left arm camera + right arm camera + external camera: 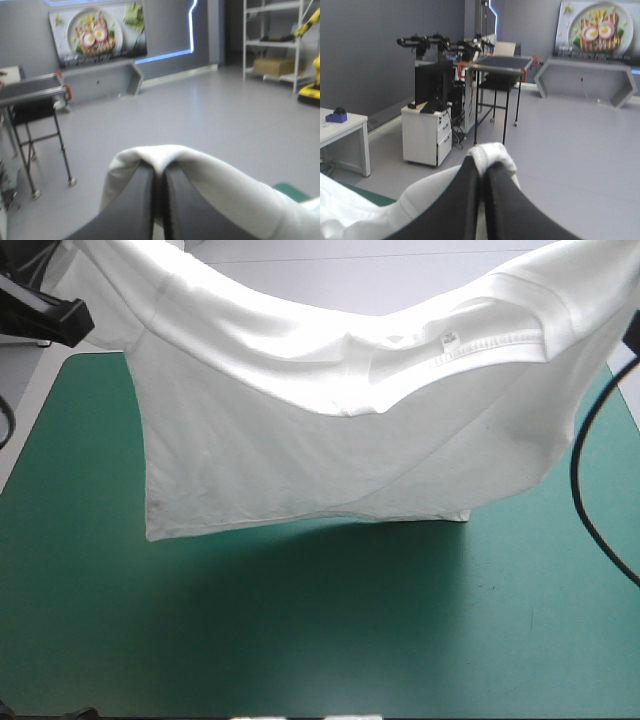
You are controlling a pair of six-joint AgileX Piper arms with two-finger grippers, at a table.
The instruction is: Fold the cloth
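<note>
Only wrist views show left gripper (159,171), right gripper (482,169) pinching T-shirt (300,440)

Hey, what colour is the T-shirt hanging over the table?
The T-shirt is plain white, with no pattern visible; the high view shows it best.

We see the T-shirt (300,440), white and short-sleeved, lifted and hanging spread wide above the far half of the table (300,640). Its upper edge runs from far left to far right and sags deeply in the middle. The collar (490,340), with a small label (449,337) inside, sits right of the middle on that sagging edge. The lower hem runs almost straight from left to right. Soft creases cross the cloth. We cannot tell whether the hem touches the table.
</note>
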